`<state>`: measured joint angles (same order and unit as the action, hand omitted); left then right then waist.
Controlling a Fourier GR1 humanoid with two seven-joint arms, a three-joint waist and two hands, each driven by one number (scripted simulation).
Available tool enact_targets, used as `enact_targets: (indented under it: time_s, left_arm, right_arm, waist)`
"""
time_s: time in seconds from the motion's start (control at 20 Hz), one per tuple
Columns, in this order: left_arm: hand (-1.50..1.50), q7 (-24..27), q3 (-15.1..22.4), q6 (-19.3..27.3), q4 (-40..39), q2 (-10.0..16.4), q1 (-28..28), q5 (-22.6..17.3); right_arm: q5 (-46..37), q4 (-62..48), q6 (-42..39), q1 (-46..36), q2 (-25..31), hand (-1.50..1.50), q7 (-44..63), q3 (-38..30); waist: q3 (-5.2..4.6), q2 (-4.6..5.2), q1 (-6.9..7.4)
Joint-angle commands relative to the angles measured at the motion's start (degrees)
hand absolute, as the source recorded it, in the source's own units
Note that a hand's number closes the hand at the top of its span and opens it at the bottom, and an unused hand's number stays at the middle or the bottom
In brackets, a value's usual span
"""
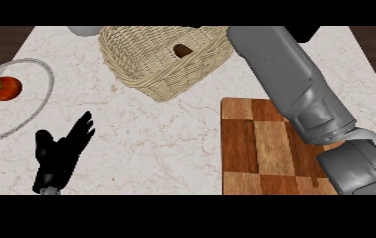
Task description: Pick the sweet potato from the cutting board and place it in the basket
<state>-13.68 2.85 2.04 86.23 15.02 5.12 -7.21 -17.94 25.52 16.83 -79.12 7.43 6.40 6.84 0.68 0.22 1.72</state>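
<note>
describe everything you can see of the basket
The basket is woven from pale, straw-coloured wicker, with a thicker braided band curving along its lower edge. It looks rounded and narrows toward the viewer. It sits on the marble counter at the top centre, its far part cut off by the view's edge. A small dark brown patch shows near its middle; what it is cannot be told. The right forearm overlaps its right side; contact cannot be judged.
</note>
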Motion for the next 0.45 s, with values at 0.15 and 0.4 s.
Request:
enact_targets:
  time_s: [0.15,0.4]
  left_arm:
    - [0.00,-2.61,0.85,0.11,-4.49,-1.04,1.44,0.87]
    - [0.00,-2.71,0.62,0.78,-4.97,-1.87,1.44,1.23]
  right_arm:
    - [4.53,-0.86,-3.00,-0.28,7.18,-1.50,-1.44,-6.71]
    - [5.23,-2.30,-4.45,0.34,11.66,-1.50,-0.51,-8.81]
  waist:
    - [-0.68,0.16,-0.98]
    - [-0.70,0.20,-1.03]
